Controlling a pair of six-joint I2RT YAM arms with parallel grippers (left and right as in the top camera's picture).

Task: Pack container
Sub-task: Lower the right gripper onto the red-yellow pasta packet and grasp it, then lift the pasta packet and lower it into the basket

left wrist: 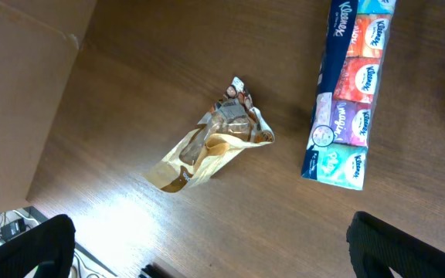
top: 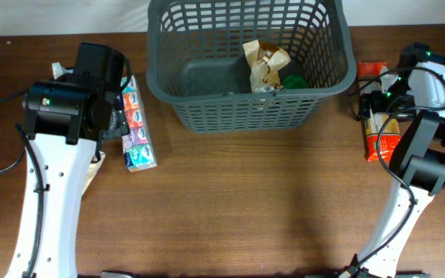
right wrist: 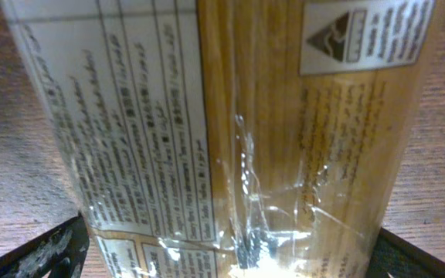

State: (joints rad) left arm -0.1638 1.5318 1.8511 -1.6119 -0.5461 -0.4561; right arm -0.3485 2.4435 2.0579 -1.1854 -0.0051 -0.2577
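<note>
Pasta packet (right wrist: 230,131) between wide-open right pincer (right wrist: 234,259)

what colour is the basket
The basket is dark grey, rim and slotted sides alike; the overhead view shows it best.

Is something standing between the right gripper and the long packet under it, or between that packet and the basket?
Nothing visible. The open right gripper hangs directly over the long packet. Between it and the container lies only bare table. The container's wall must be passed from above.
</note>
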